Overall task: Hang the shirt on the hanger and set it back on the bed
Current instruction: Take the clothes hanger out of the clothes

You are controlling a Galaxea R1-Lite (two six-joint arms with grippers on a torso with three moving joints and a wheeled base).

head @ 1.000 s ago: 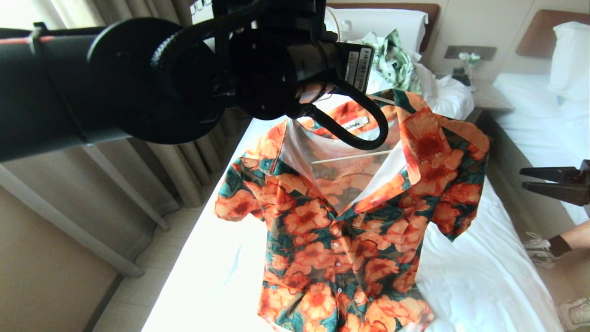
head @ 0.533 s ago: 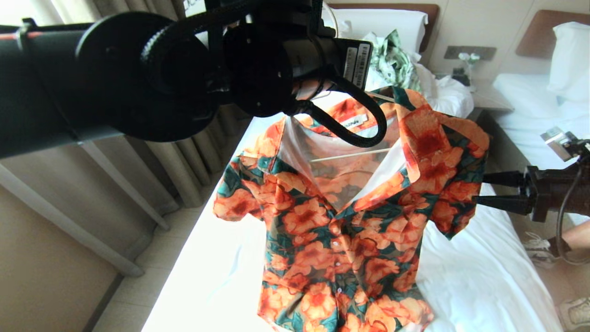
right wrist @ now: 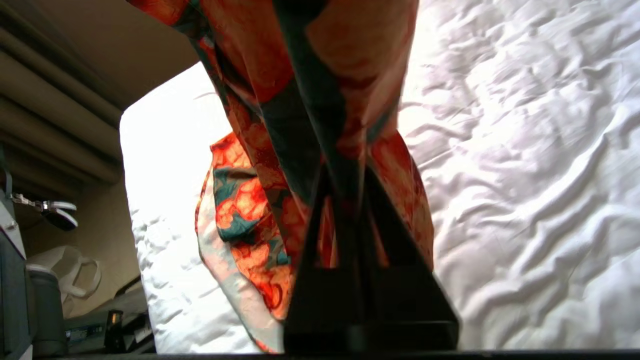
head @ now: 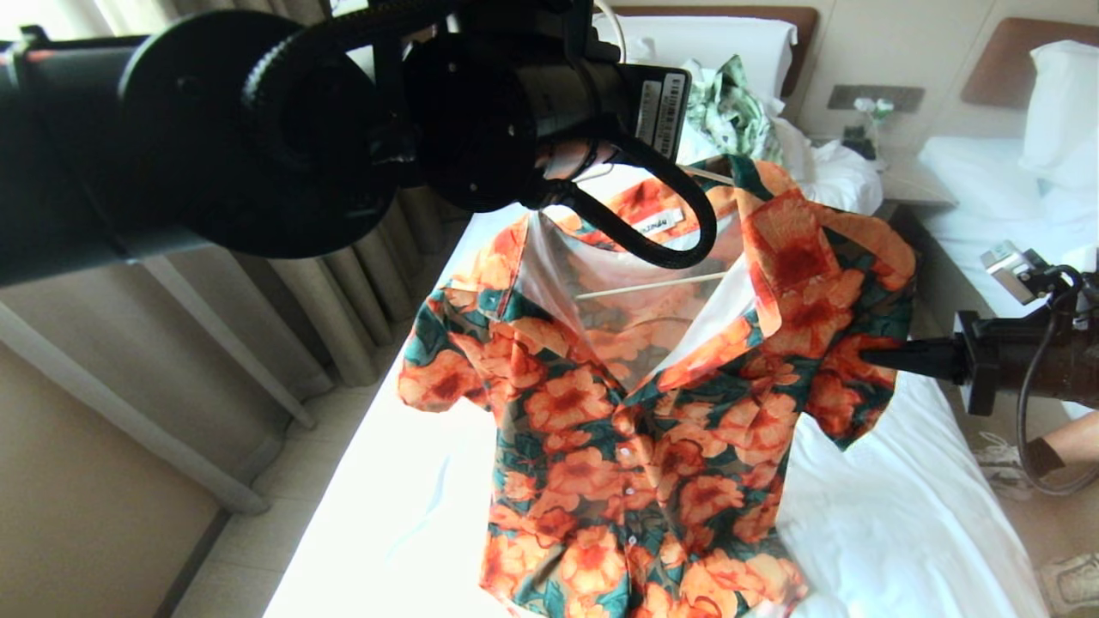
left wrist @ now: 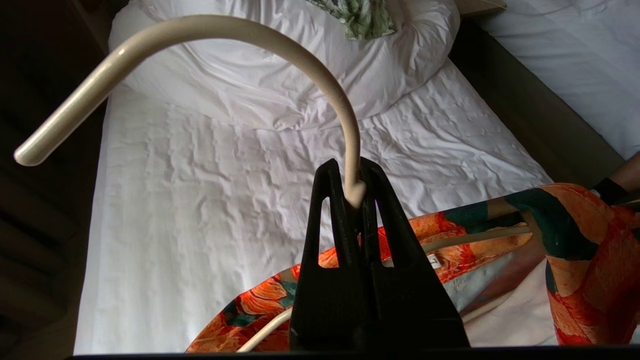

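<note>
Limp, light orange-flowered dark-green short-sleeved shirt (head: 652,412) hangs on thin stiff cream wire hanger (left wrist: 345,150) above white-sheeted bed (head: 884,515). Left gripper (left wrist: 356,200) is clamped at the hook's base, a sound hold; right gripper (right wrist: 345,195) pinches, probably, the sleeve.

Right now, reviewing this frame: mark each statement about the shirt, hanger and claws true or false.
1. The left claw is shut on the hanger at the base of its hook. True.
2. The shirt lies flat on the bed. False: it hangs from the hanger, held above the sheet.
3. The right claw is shut on the shirt's sleeve. True.
4. The shirt is fully buttoned to the collar. False: the collar lies open, showing the pale lining and the neck label.
5. A green leafy cloth lies near the pillow. True.
</note>
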